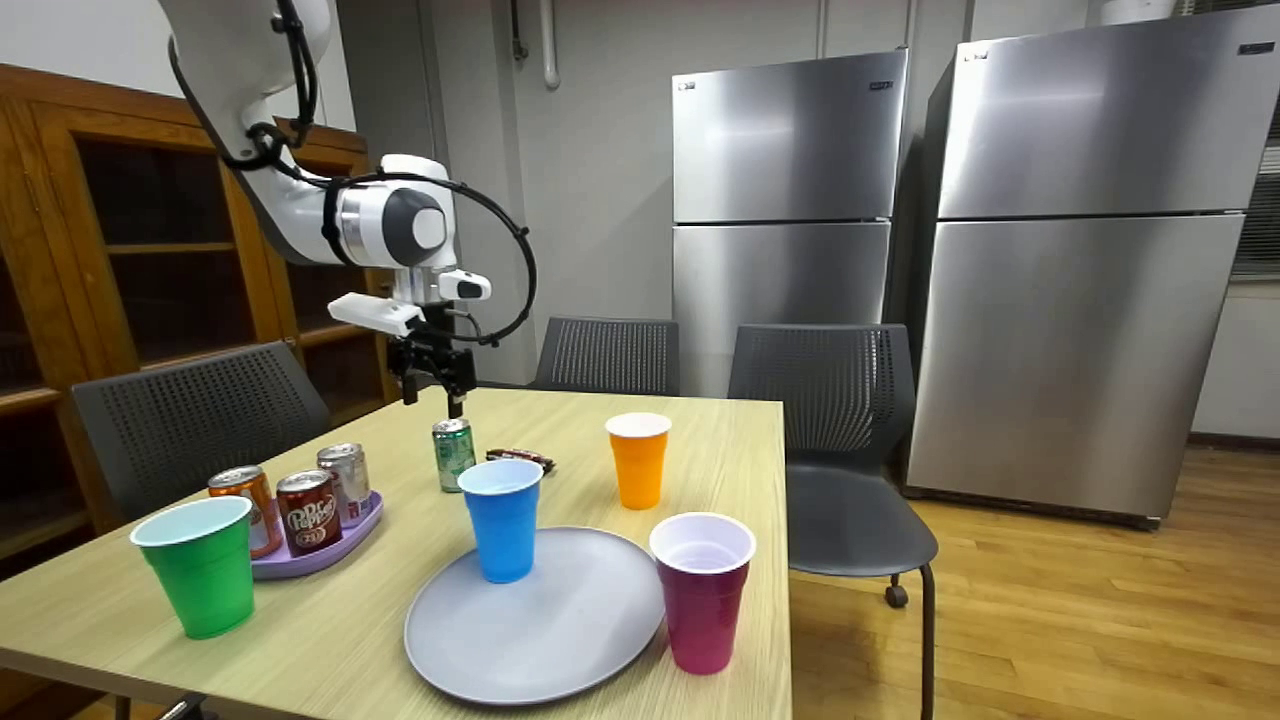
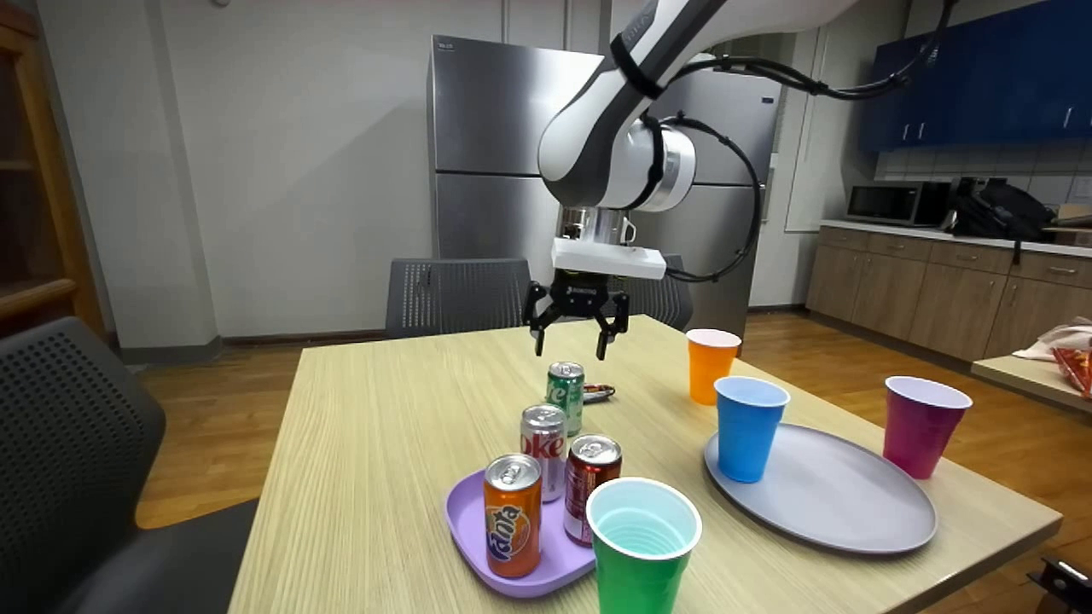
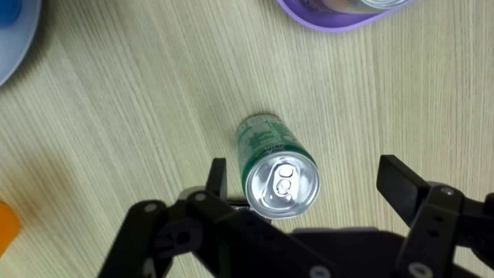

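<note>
My gripper (image 2: 570, 348) points down with its jaws wide apart and nothing held between them. Just beneath its fingertips in both exterior views stands an upright green Sprite can (image 1: 454, 455). In the wrist view the can's silver lid (image 3: 283, 185) shows between the two fingers, nearer the left one; no contact is visible. A small dark wrapped bar (image 1: 520, 459) lies beside the can on the table. Most of that bar (image 3: 241, 206) is hidden by the left finger and the can in the wrist view.
A purple tray (image 2: 465, 503) holds a Fanta can (image 2: 512, 520), a Dr Pepper can (image 1: 309, 512) and a Diet Coke can (image 2: 543, 443). A blue cup (image 1: 502, 520) stands on a grey plate (image 1: 570, 650). Green (image 1: 205, 570), orange (image 1: 639, 465) and maroon (image 1: 702, 600) cups stand around.
</note>
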`<state>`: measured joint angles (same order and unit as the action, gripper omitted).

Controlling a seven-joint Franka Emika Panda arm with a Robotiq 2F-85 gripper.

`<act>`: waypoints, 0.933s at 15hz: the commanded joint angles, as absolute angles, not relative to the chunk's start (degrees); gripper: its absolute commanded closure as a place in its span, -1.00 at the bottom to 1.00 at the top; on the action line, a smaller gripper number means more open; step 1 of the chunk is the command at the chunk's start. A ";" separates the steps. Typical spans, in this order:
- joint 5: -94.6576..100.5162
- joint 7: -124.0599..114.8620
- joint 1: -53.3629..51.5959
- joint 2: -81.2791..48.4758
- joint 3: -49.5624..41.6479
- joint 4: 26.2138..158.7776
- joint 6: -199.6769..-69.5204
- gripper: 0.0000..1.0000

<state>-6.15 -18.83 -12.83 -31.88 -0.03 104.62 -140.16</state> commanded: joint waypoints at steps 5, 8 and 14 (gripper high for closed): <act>-5.15 -19.82 -11.99 -36.28 0.11 98.96 -140.71 -1.00; -5.12 -19.92 -12.14 -38.49 -0.05 96.77 -141.48 -1.00; -5.26 -19.97 -12.21 -41.76 -0.29 93.35 -141.90 -1.00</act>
<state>-6.15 -18.83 -12.19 -39.75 -0.23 96.39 -142.02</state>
